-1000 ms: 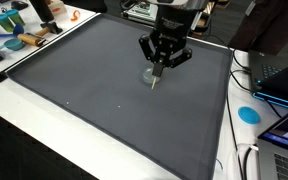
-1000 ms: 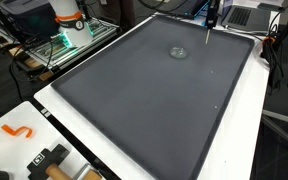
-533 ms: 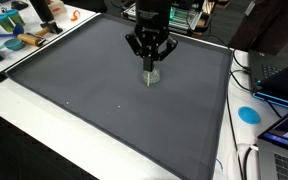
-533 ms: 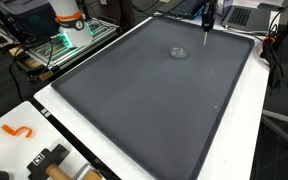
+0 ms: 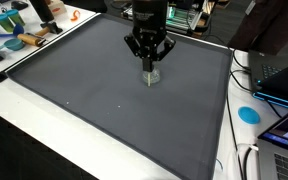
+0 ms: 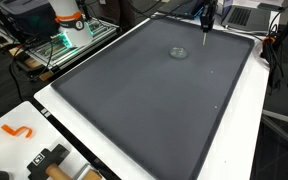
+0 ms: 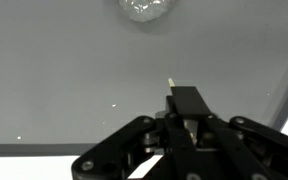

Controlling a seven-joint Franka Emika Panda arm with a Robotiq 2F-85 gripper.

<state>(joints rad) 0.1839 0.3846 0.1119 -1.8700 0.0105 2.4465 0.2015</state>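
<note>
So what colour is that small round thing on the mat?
The round thing is clear and glassy; best in the wrist view.

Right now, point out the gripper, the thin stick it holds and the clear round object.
gripper (image 7: 187,104), wrist view, between its shut fingertips
thin stick (image 7: 171,86), wrist view, its pale tip
clear round object (image 6: 178,52), an exterior view, its middle

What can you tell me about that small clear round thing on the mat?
The clear round thing is small, glassy and see-through, with bright glints; whether it is a cup, lid or dish is too small to tell. It lies on the dark grey mat, toward the far end in an exterior view. Nothing touches it: the gripper and the thin stick it holds are beside it, apart.
</note>
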